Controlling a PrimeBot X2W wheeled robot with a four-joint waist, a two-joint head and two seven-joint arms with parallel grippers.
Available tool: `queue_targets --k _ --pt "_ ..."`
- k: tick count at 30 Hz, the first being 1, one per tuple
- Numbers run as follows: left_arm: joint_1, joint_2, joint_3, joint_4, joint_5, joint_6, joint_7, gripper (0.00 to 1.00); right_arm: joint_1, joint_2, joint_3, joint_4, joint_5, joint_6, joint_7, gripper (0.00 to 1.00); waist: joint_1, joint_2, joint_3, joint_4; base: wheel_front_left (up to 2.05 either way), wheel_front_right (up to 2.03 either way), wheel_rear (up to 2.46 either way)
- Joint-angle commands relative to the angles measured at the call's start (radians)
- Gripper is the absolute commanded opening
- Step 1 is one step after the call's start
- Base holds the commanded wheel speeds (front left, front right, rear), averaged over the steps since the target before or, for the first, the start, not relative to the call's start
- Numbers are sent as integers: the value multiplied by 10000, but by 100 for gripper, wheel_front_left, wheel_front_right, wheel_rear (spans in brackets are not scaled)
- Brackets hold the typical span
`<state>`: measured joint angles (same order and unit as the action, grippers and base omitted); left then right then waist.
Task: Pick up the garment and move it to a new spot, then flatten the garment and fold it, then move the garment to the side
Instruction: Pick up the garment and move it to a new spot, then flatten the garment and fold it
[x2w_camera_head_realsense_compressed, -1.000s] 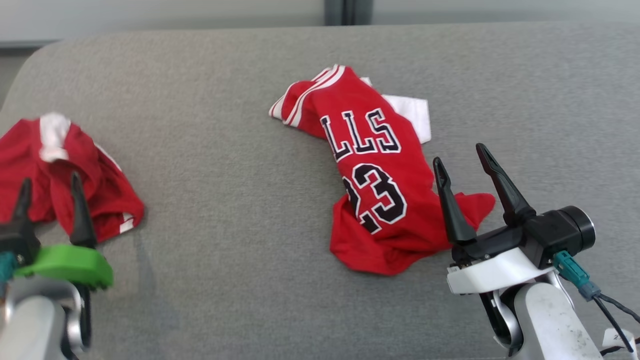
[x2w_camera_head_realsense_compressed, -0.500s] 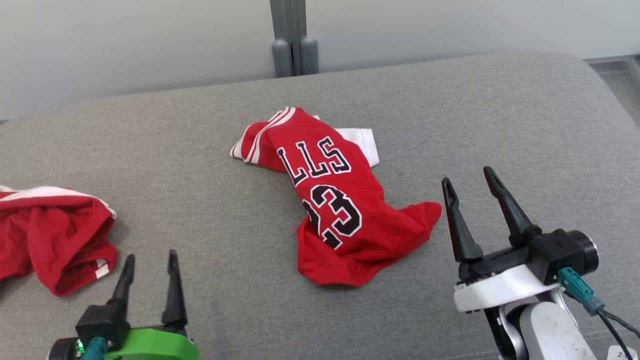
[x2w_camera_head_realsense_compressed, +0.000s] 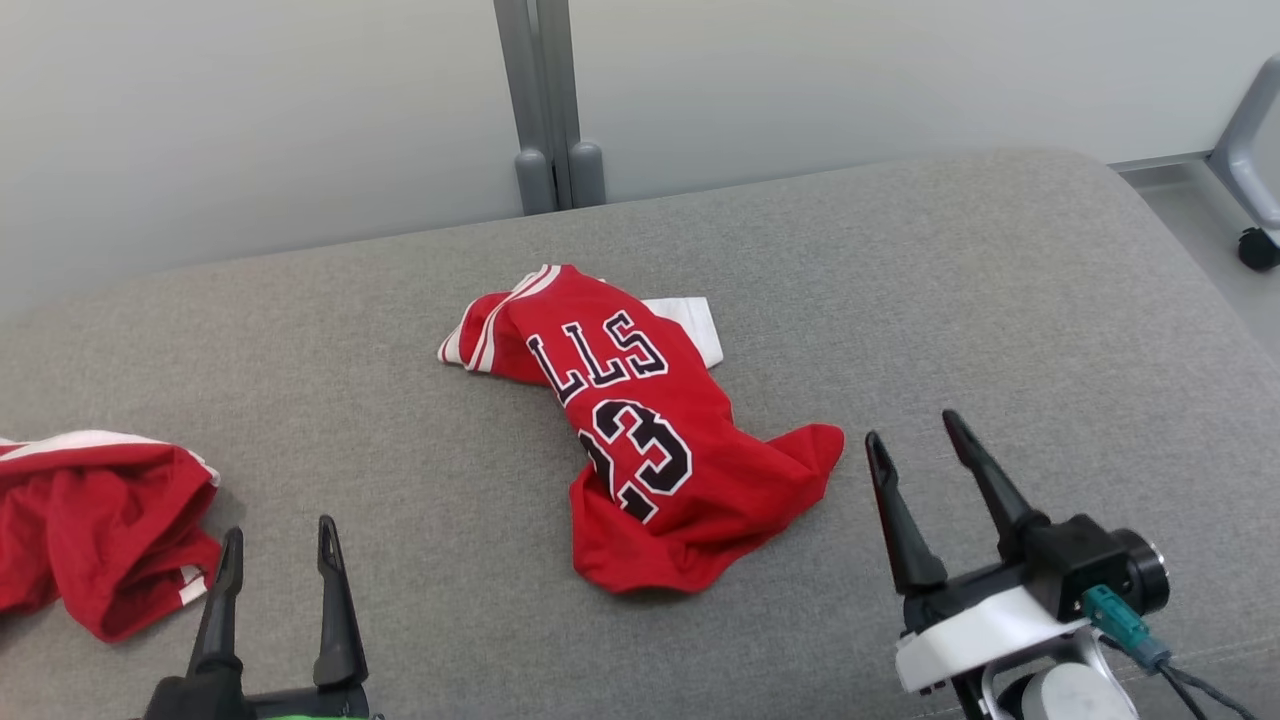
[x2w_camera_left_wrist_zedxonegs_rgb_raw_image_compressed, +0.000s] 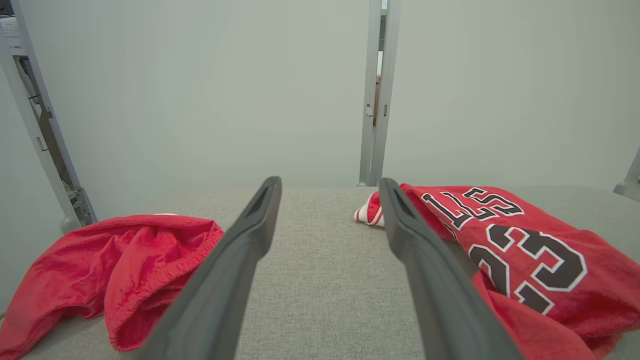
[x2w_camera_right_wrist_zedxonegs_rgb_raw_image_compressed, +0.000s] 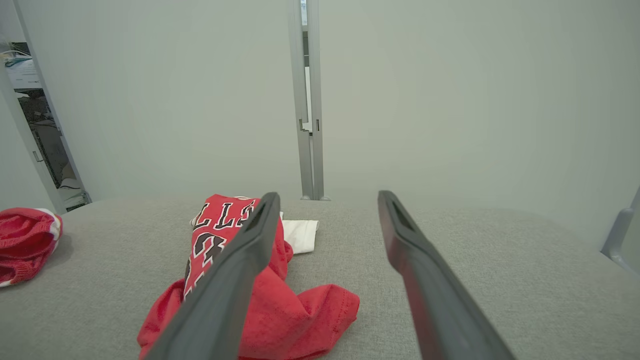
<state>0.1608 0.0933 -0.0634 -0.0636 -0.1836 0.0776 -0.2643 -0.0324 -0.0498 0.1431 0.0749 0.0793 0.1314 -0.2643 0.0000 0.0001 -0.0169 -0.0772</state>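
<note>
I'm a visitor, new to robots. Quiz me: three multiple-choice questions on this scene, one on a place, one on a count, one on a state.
1. The numbered jersey lies: A on the floor; B in the middle of the grey cushion; C against the wall.
2. Red garments out: A one; B two; C four.
3. The left hand and right hand are: A both open, empty; B both gripping cloth; C one shut.
Answers: 1B, cushion shows all round it. 2B, jersey plus the other red garment at the robot's left. 3A, fingers spread with nothing between them.
</note>
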Motion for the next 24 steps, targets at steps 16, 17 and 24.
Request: queue_targets --k 16,17,24 --pt "814 -409 495 195 1117 -1115 -1 100 443 -16 403 1062 332 -14 -3 100 0 -1 -367 -13 0 0 0" --pt "823 -413 498 206 1156 -1130 -1 100 443 -16 421 1076 349 -14 -3 100 0 -1 -367 12 0 0 0" --pt "873 -428 546 287 1084 -1108 -1 100 496 -16 473 1118 367 -14 -3 100 0 -1 -402 139 0 0 0"
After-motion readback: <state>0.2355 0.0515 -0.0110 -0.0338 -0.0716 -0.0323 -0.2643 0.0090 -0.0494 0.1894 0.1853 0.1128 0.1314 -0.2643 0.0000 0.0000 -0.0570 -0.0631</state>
